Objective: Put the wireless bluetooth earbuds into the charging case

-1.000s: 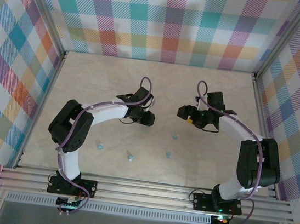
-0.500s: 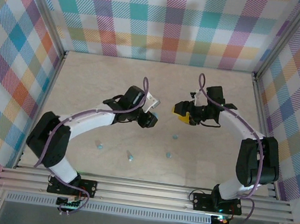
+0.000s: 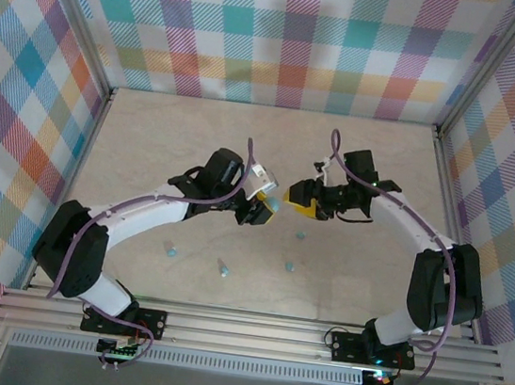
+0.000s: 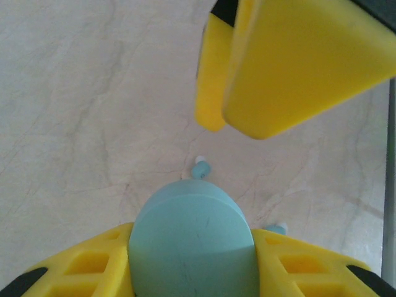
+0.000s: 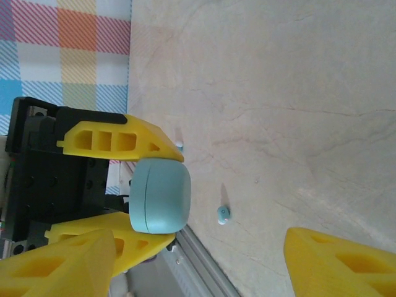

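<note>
Held aloft: charging case point(image 5: 159, 195), pinched by left fingers point(image 5: 117, 139); right fingers point(image 5: 337, 260) spread wide, empty. Four earbuds point(image 3: 224, 268) loose on tabletop point(image 3: 150, 140): likely light, hard, slippery, roll-prone; pinch rounded body, stem free.

Built of white tubular links and black joints in left arm point(image 3: 141, 210) and right arm point(image 3: 411, 217); trailed by looping purple cables point(image 3: 332, 145); tipped with yellow wedge fingers point(image 5: 142, 139), pocketed with square cut-outs.
</note>
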Robot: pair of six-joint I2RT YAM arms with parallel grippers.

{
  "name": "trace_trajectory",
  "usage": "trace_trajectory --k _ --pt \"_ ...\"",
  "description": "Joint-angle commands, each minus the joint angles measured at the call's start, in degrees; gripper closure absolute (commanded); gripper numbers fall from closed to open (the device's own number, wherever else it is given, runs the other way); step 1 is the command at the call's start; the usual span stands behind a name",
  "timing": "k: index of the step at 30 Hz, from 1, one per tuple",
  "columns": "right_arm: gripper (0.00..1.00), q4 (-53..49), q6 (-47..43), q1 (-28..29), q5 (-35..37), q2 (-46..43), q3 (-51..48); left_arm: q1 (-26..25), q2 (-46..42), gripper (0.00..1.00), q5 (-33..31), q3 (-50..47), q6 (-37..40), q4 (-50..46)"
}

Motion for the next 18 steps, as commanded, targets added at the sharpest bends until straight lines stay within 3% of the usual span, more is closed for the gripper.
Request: trace_trajectory --k 1,8,18 --pt "0.28 0.5 0.8 2.0 -3.0 -1.1 0.8 -0.9 -2.0 0.94 2.7 0.3 3.5 2.3" --pt "0.28 1.7 1.7 3.6 -3.0 -1.6 -0.3 -1.3 -1.8 0.94 3.9 1.7 4.9 -0.2" --pt "0.38 0.8 1.4 5.7 -3.4 1.4 2.1 -2.0 -1.2 0.92 3.9 4.5 5.2 -2.6"
